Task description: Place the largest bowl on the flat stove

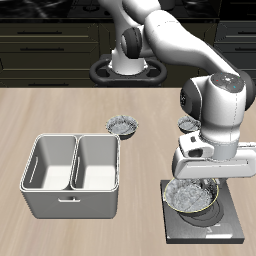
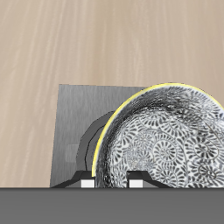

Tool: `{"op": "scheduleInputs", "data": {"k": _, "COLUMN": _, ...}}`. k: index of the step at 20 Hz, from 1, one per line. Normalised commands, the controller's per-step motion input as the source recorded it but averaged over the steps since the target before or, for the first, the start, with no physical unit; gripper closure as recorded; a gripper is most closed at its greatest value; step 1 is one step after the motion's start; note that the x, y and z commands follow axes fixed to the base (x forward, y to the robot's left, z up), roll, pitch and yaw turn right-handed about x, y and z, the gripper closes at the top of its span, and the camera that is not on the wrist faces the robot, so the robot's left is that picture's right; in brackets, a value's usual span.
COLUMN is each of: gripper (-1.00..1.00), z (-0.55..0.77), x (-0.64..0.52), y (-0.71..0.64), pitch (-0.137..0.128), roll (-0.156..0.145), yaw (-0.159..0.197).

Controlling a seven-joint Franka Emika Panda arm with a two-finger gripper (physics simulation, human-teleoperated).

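The largest bowl (image 1: 192, 197), grey-white marbled with a yellowish-lit rim, sits low over the flat stove (image 1: 228, 226), a dark square plate near the table's front edge. I cannot tell whether the bowl touches the plate. My gripper (image 1: 194, 184) is right above it, open across the bowl's rim. In the wrist view the bowl (image 2: 166, 140) fills much of the picture, with the stove (image 2: 74, 118) under it. My gripper (image 2: 112, 182) has one finger inside the rim and one outside. The stove's burner rings are partly hidden.
A grey double-compartment bin (image 1: 73, 172) stands beside the stove, toward the table's middle. The medium speckled bowl (image 1: 122, 125) lies farther back. The smallest bowl (image 1: 186, 124) is partly hidden behind my arm.
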Motion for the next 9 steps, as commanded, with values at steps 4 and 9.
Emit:
{"op": "scheduleInputs", "data": {"k": 4, "gripper": -1.00, "z": 0.06, "x": -0.05, "y": -0.06, "pitch": -0.011, "roll": 0.008, "yaw": -0.009}}
{"op": "scheduleInputs", "data": {"k": 9, "gripper": -1.00, "z": 0.02, "x": -0.02, "y": -0.11, "pitch": -0.002, "roll": -0.005, "yaw": -0.011}}
